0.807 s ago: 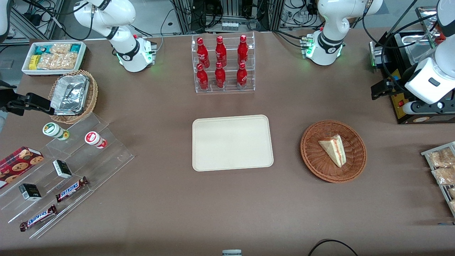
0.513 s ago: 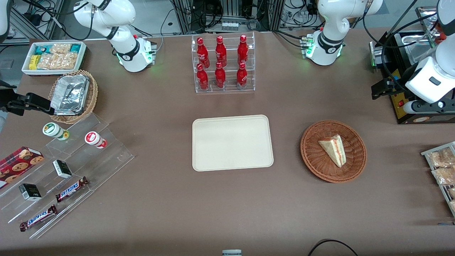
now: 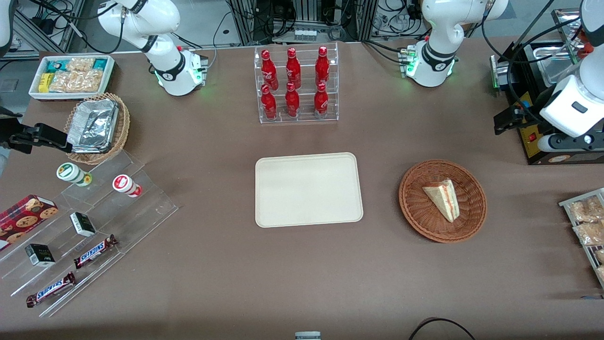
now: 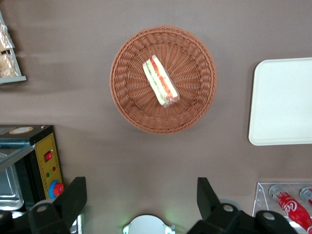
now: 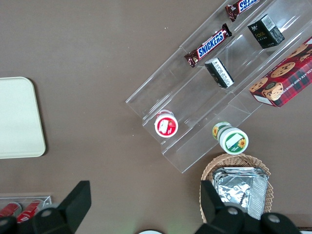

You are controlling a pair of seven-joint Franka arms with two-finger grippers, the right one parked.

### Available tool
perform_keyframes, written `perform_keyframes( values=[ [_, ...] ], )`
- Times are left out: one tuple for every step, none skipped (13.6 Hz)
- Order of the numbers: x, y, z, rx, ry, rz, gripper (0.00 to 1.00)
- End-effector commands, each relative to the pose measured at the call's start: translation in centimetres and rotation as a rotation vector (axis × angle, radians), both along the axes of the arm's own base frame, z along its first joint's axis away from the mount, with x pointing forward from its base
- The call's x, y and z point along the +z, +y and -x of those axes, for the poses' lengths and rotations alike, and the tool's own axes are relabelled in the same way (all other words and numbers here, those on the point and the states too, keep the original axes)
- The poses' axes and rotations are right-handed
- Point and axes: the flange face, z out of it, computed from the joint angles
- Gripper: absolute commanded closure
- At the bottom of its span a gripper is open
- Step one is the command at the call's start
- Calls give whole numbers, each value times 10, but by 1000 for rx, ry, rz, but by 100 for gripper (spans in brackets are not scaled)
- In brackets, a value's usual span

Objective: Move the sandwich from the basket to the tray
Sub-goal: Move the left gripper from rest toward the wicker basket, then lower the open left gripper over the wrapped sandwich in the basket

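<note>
One triangular sandwich (image 3: 442, 199) in woven basket (image 3: 417, 216); gripper (image 4: 141, 204) open above.

basket (image 3: 420, 219): rough woven wicker | tray (image 3: 309, 189): smooth matt plastic | table (image 3: 302, 278): dull matt brown | gripper (image 4: 141, 197): matt black fingers

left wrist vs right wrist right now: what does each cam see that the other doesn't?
Left wrist only: the sandwich lying in the basket, and the open gripper, empty, high above the table and farther from the front camera than the basket. Right wrist only: the Snickers bars, the cookie box and the foil containers. Both: a part of the empty tray and some red bottles.
</note>
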Motion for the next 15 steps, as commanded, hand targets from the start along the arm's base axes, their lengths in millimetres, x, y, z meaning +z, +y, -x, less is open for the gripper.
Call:
perform_keyframes(
  values=[
    [-25,0,-6,72,-29,-10,0],
    [-40,-3,-8,105,-47,-13,0],
    [-51,-3,-9,140,-59,-16,0],
    [-61,-3,-11,164,-72,-16,0],
    [-73,-4,-14,178,-82,-16,0],
    [-86,-6,-15,198,-94,-15,0],
    [-103,-7,-15,226,-103,-15,0],
    [-120,-8,-15,262,-122,-13,0],
    [-133,-9,-13,293,-143,-10,0],
    [-143,-10,-12,310,-154,-7,0],
    [-149,-10,-12,319,-164,-3,0],
    [-158,-10,-11,345,-169,4,0],
    [-167,-11,-11,391,-184,11,0],
    [-177,-11,-11,440,-194,13,0],
    [-188,-12,-10,467,-207,18,0]
  ],
)
